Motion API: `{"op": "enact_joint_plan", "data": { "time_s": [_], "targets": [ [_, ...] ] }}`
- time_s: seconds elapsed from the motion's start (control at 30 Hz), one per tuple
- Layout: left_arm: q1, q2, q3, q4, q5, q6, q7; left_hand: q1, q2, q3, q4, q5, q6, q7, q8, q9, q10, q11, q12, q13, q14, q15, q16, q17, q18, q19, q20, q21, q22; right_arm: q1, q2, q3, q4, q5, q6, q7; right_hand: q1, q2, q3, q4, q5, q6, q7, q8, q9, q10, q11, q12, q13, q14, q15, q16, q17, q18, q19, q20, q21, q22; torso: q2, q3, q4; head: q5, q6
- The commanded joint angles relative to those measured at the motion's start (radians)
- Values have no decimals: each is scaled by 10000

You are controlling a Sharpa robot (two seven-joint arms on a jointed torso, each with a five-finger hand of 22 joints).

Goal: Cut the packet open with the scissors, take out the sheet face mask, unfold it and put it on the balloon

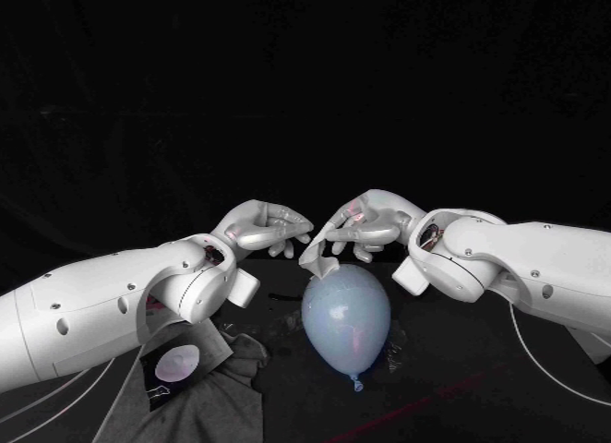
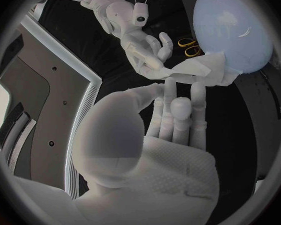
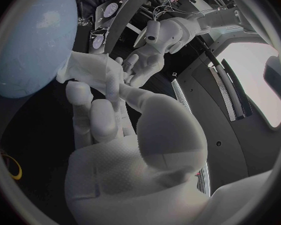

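A pale blue balloon [image 1: 345, 318] lies on the black table, its knot toward me. Just above its far end my left hand [image 1: 266, 229] and right hand [image 1: 365, 226] meet, fingertips close together. Only my right hand pinches the white sheet mask [image 1: 319, 261], still partly folded, which hangs down onto the balloon's top. In the left wrist view the mask [image 2: 197, 72] stretches from the right hand [image 2: 140, 42] to my left fingertips [image 2: 178, 110], against the balloon [image 2: 231, 30]. In the right wrist view the mask [image 3: 93, 70] sits beside the balloon [image 3: 31, 40], with the left hand [image 3: 147, 60] at it.
The dark packet [image 1: 173, 365], printed with a pale round picture, lies on a grey cloth [image 1: 220, 401] under my left arm. Yellow-handled scissors [image 2: 190, 46] lie on the table beyond the balloon. A red line [image 1: 425, 397] crosses the table's near right.
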Motion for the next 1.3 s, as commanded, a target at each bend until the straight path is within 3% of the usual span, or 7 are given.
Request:
{"op": "enact_joint_plan", "data": {
  "time_s": [0.03, 0.27, 0.4, 0.53, 0.6, 0.77, 1.3],
  "targets": [
    [14, 16, 13, 3, 278, -3, 1, -42, -1, 45, -105, 29, 64, -6, 253, 702, 87, -7, -43, -14, -62, -36, 67, -21, 208, -65, -9, 4, -8, -1, -16, 5, 21, -246, -158, -66, -2, 34, 186, -114, 46, 91, -31, 76, 1559, 69, -8, 52, 17, 21, -50, 43, 13, 82, 67, -13, 53, 15, 1, 4, -6, 5, -2],
    [14, 22, 13, 3, 43, -249, -56, -35, -13, 494, -459, 31, 93, 30, 297, 750, 108, 2, -40, -26, -6, -41, 128, 82, 224, -30, -56, 184, 80, -1, -53, 6, 72, -209, -237, -21, -14, 22, 209, -132, 50, 103, -38, 87, 1582, 86, -16, 61, 41, 46, -59, 53, 31, 71, 106, -21, 128, 50, 1, 3, -8, 15, -6],
    [14, -5, 12, -13, -599, -244, -185, -352, 45, 315, -247, 19, -176, 104, 233, 785, -118, 108, -163, -78, -95, 47, 95, -153, 202, -79, -27, 147, 50, -1, -70, 6, 89, -93, -335, 85, -14, 22, 209, -132, 50, 103, -38, 87, 1582, 86, -16, 61, 41, 46, -59, 53, 31, 71, 106, -21, 128, 50, -9, 5, 6, -1, -6],
    [14, -43, 5, -62, -1341, -94, -105, -853, -582, -638, -9, 23, -1021, 414, -237, 623, -730, 431, -527, -261, -553, 345, -147, -890, 168, -233, 80, -138, -119, -1, -70, 6, 91, -3, -398, 171, -19, 21, 213, -132, 49, 105, -39, 89, 1586, 89, -17, 62, 45, 47, -60, 46, 21, 74, 102, -23, 114, 45, -12, 3, 3, -15, -19],
    [12, -68, -15, -112, -1844, 48, -12, -838, -912, -1021, -24, 26, -1178, 551, -438, 504, -1112, 606, -766, -393, -1452, 505, -672, -2110, 138, -400, 176, -422, -279, -1, -68, 6, 83, 35, -452, 209, -19, 21, 213, -132, 49, 105, -39, 89, 1586, 89, -17, 62, 45, 47, -60, 46, 21, 74, 102, -23, 114, 45, -9, 1, 3, -15, -7],
    [-29, -145, -101, -238, -2664, 461, 153, -587, -1203, -1725, 35, 21, -1261, 684, -771, 252, -1416, 743, -1053, -646, -2000, 663, -1108, -2385, 145, -589, 415, -1024, -654, -1, -74, 6, 50, 139, -624, 271, -27, 22, 218, -130, 46, 105, -39, 89, 1592, 91, -17, 63, 51, 38, -61, 15, -27, 81, 88, -24, 77, 30, 5, -5, 1, -21, -31],
    [-238, -42, -191, -523, -3345, 1513, 344, 709, -837, -2174, -176, 26, -1096, 689, -1462, -264, -1586, 934, -1898, -1390, -2830, 853, -1710, -2916, 191, -777, 808, -1928, -1240, -1, -64, 7, 73, 267, -769, 341, -35, 24, 223, -128, 44, 103, -38, 89, 1597, 93, -17, 64, 56, 37, -62, 1, -47, 78, 96, -26, 92, 37, -1, 1, 2, 7, -102]
  ]
}}
